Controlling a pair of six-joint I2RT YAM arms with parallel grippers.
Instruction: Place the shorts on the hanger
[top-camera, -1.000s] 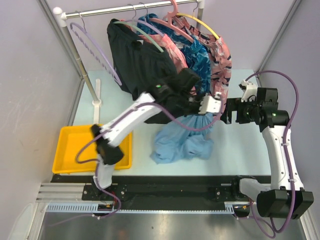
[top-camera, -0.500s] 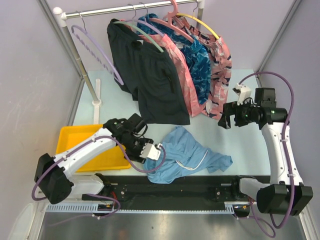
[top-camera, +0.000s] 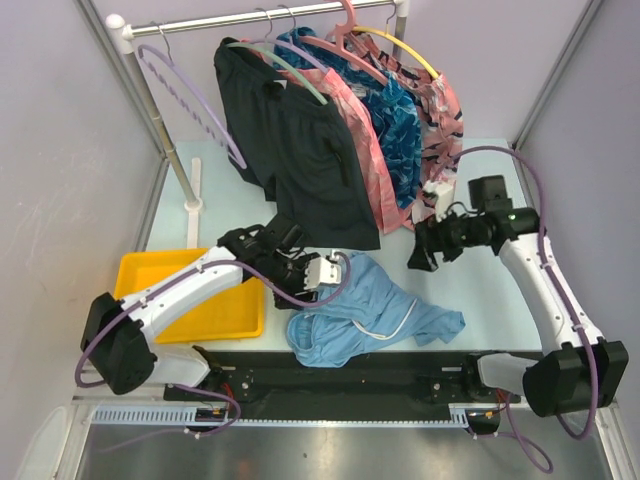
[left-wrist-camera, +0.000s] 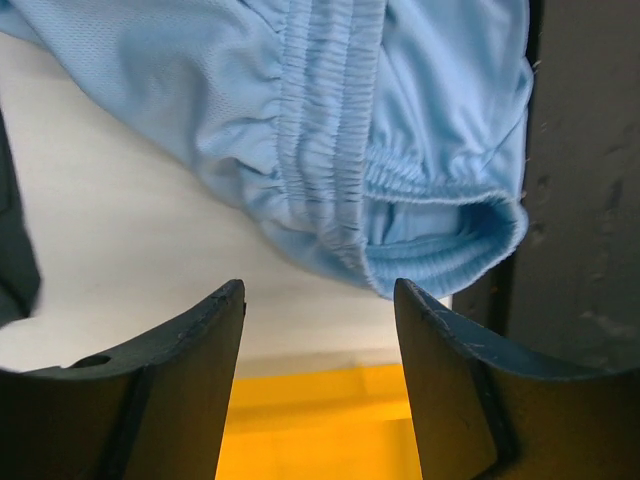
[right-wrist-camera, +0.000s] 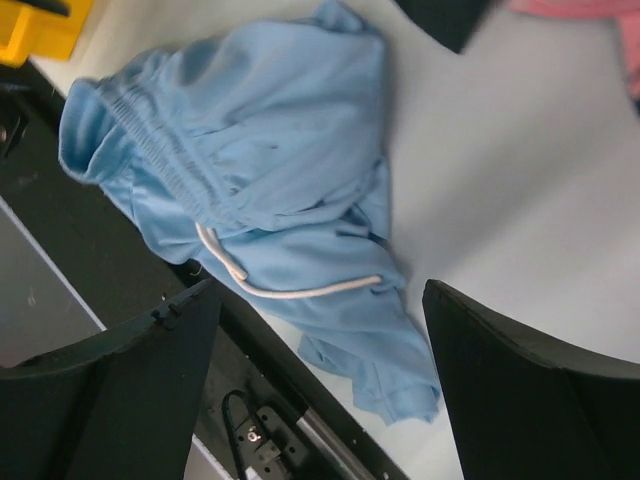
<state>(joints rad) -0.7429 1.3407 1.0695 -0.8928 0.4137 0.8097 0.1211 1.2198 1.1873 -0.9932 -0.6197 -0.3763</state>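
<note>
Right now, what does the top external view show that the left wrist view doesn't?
Only top external: the hanger hanging bare on the rail beside the black shorts, and the right hand, clear of the shorts. Only left wrist: the gathered waistband close up, its folded end lying just ahead of the fingers. Both: the shorts lying on the table, the yellow tray, and the left hand open, gripping nothing.
</note>
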